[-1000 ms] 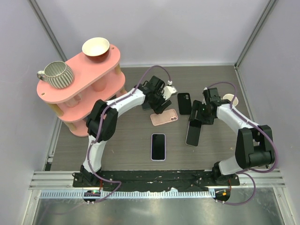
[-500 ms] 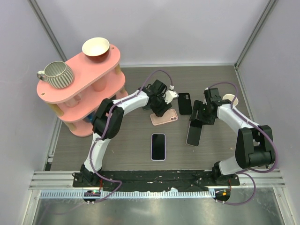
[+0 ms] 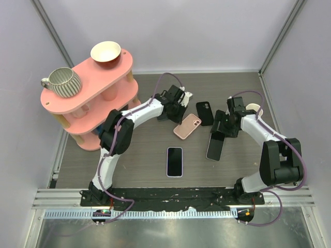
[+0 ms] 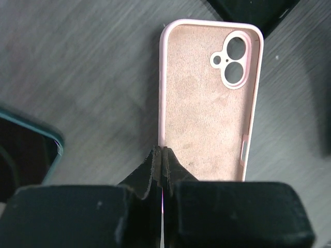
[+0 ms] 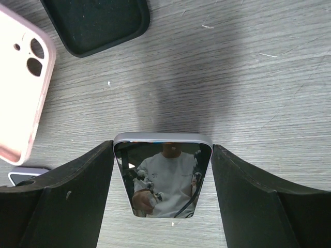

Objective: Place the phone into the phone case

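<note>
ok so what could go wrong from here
1. The left claw pinches only the thin rim of the pink phone case, so the case could twist or slip free.
2. The right claw grips the phone by its smooth side edges alone, so it might slide out when tilted.
3. The black phone case lies right beside the pink one and could get knocked.

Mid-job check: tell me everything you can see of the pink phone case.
The pink phone case is empty, open side up, showing a matte, suede-like lining, a raised rim, a two-lens cutout at its far end and a slot in one side. It looks like soft silicone. It sits angled next to a black case. The left gripper is shut on its near rim.
</note>
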